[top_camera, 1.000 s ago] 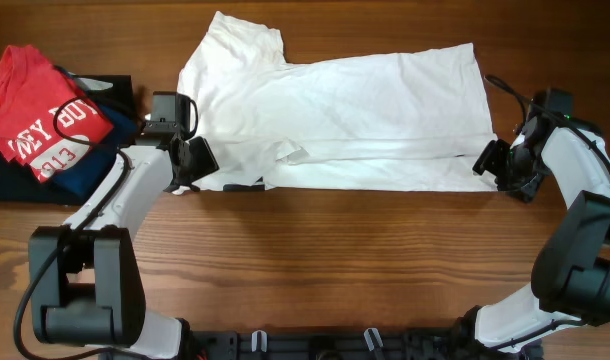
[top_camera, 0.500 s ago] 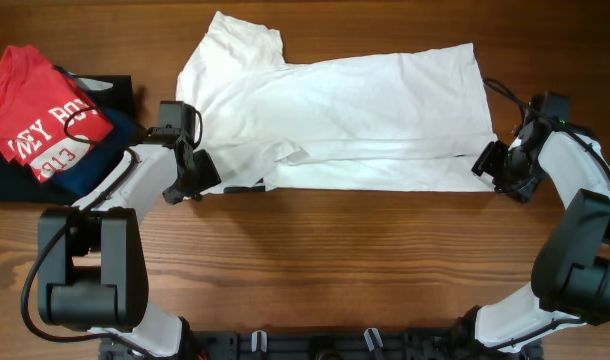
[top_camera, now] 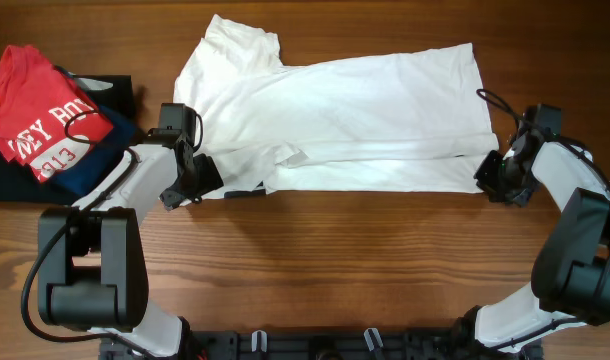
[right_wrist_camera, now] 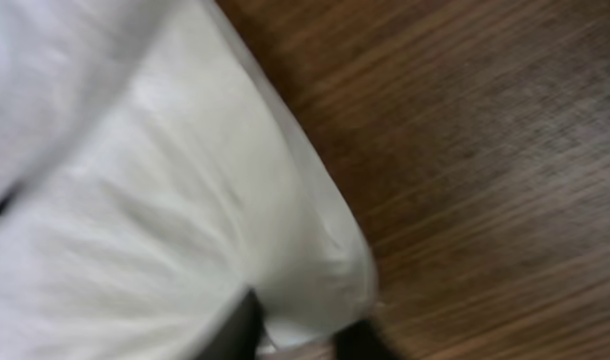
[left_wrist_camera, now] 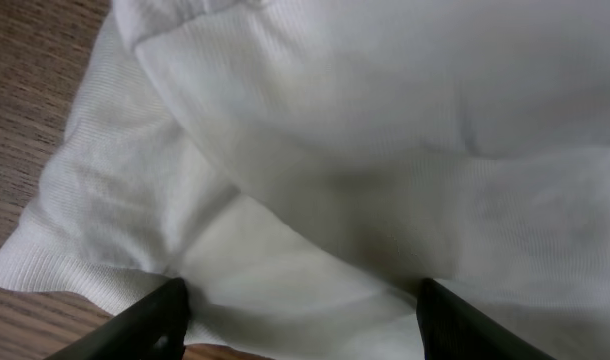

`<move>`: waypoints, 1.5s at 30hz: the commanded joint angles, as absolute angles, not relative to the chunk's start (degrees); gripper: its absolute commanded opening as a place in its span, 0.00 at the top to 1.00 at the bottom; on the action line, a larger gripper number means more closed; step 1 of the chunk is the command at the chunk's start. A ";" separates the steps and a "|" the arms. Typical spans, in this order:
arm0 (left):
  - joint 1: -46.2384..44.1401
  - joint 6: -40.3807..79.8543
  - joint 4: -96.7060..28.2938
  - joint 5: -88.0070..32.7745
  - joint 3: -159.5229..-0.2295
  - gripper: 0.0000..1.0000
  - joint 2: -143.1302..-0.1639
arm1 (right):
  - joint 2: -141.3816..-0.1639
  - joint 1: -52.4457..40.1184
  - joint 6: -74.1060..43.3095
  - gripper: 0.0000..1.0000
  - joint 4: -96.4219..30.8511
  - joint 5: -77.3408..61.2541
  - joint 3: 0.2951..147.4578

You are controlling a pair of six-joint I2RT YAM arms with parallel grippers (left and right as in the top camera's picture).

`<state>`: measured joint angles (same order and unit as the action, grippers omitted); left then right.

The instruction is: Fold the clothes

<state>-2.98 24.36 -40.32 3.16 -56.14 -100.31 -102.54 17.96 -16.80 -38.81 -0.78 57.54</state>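
Overhead, I see the white T-shirt [top_camera: 355,110] spread across the table's [top_camera: 315,270] far half. The left gripper [top_camera: 200,178] is at its near left edge and the right gripper [top_camera: 493,178] at its near right corner. Left wrist: the fingers [left_wrist_camera: 155,315] stand apart, released, over cloth. Right wrist: the fingers [right_wrist_camera: 240,325] are closing on the shirt's corner.

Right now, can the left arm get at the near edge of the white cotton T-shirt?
Probably yes. The left gripper sits open at the hem of the white cotton T-shirt, straddling the cloth, with nothing in the way.
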 commanded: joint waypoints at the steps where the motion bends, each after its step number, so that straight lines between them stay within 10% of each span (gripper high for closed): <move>1: -2.66 24.93 -41.04 3.51 -55.48 0.27 -101.23 | -103.68 17.98 -18.22 0.96 -38.83 0.14 56.58; 35: -2.87 26.20 -52.99 1.69 -52.49 0.36 -88.07 | -96.84 31.57 -27.07 0.95 -56.34 5.74 56.60; 45: -2.87 25.36 -50.17 -4.75 -52.51 0.31 -84.84 | -95.00 31.57 -27.03 0.60 -57.21 5.50 56.66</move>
